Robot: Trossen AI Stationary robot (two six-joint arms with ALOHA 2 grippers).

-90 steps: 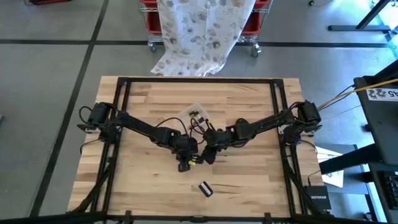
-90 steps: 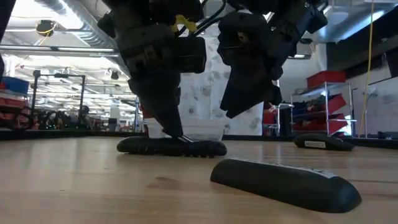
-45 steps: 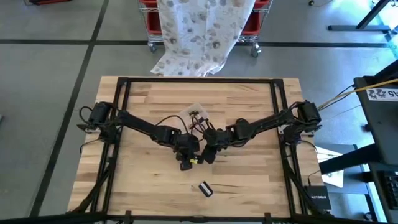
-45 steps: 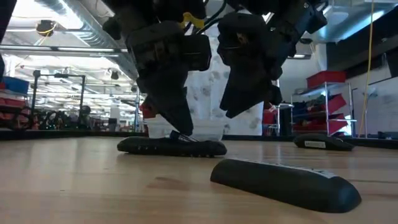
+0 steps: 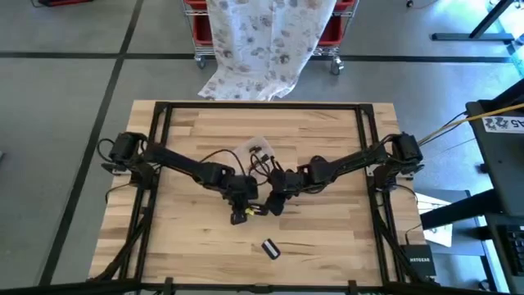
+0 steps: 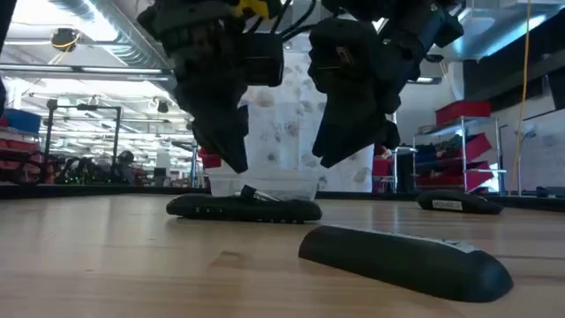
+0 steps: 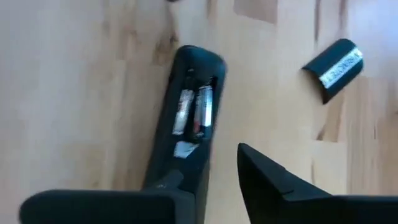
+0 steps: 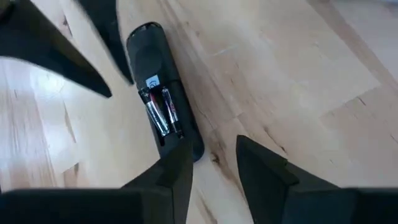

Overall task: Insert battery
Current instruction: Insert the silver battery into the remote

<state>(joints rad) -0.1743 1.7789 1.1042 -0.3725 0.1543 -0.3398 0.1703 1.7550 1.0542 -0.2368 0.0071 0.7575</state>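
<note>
Black plastic nearest: finding a short curved battery cover point(image 6: 406, 261) lying alone near the front edge of the pale wooden butcher-block table point(image 5: 327, 238), hollow side down and well apart from both arms.

Moving inward, finding a long black remote control point(image 8: 163, 106) lying flat near the table's middle, back facing up and its battery bay uncovered. Seeing two silver cylindrical batteries point(image 8: 163, 112) side by side at that bay, one tilted with its end sticking up out of it.

Hovering just above the remote: the left gripper point(image 6: 234, 163), coming in from the left side of the table. Showing its two dark fingers point(image 7: 280, 186) spread apart and gripping nothing, with one finger over the remote's lower end and the other off to the side over bare wood.

Hanging close beside it, over the remote's other end: the right gripper point(image 8: 214, 146), reaching in from the right side. Keeping a narrow gap between its fingers point(image 8: 261, 168), so parted and empty, with one fingertip just beside the remote's rounded end. Not managing to tell whether that fingertip is touching the remote.

Farther back on the table, noticing a small clear plastic tub lying behind the grippers.

Beyond the far edge, seeing a white patterned cloth point(image 5: 266, 41) draping down over a red cart onto the grey floor.
</note>
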